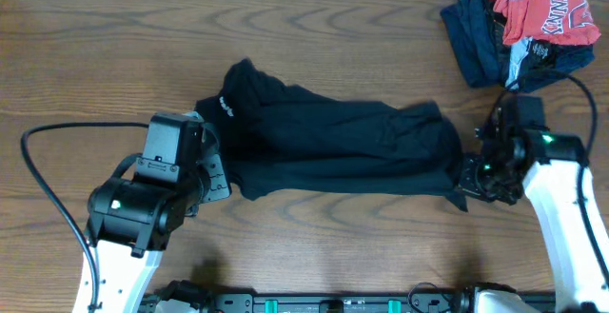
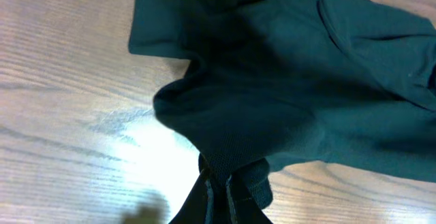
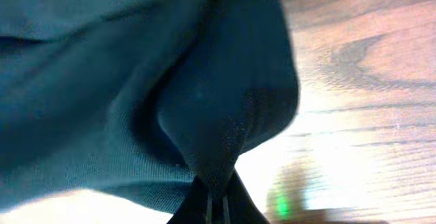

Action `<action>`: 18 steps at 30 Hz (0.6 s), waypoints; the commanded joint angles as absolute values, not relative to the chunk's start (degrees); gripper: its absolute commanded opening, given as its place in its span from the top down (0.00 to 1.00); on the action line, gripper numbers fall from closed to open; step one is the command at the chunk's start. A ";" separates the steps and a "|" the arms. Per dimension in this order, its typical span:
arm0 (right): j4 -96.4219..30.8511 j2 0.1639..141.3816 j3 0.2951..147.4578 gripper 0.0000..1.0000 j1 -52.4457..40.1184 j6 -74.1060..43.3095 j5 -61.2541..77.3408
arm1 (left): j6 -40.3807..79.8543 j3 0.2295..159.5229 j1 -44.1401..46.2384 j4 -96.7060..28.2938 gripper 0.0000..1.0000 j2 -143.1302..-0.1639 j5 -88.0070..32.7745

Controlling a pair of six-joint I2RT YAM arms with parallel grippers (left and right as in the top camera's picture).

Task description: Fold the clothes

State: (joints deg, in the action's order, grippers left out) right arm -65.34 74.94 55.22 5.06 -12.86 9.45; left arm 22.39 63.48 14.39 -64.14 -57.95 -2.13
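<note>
The black shirt (image 1: 333, 146) lies stretched left to right across the middle of the table, its neck with the small white tag (image 1: 225, 103) at the left. My left gripper (image 1: 221, 182) is shut on the shirt's lower left edge; the left wrist view shows fabric (image 2: 286, 81) pinched between the fingers (image 2: 219, 191). My right gripper (image 1: 465, 185) is shut on the shirt's right end; the right wrist view shows fabric (image 3: 136, 81) bunched into the fingers (image 3: 216, 200).
A pile of dark navy garments (image 1: 485, 47) with a red shirt with white lettering (image 1: 542, 4) on top sits at the back right corner. Bare wood table (image 1: 95, 56) surrounds the black shirt.
</note>
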 commanded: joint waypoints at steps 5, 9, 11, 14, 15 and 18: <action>-63.99 73.84 56.05 0.99 5.56 -9.30 11.20 | 21.41 64.75 14.15 -62.33 0.94 -58.50 -0.64; -60.95 75.85 56.05 0.99 5.56 -9.37 11.20 | 19.94 64.73 14.15 -56.53 0.94 -60.95 -0.36; -59.35 77.08 56.05 0.99 5.56 -9.39 11.20 | 19.92 64.73 14.15 -53.36 0.94 -62.89 0.16; -56.88 79.31 56.05 0.99 5.56 -9.37 11.16 | 18.90 64.73 14.15 -48.64 0.94 -67.13 1.15; -55.83 80.25 56.05 0.99 5.56 -9.34 11.16 | 18.48 64.73 14.15 -47.20 0.94 -68.99 1.15; -52.56 83.07 56.05 0.99 5.56 -9.37 10.94 | 17.98 64.73 14.15 -43.33 0.94 -74.26 1.15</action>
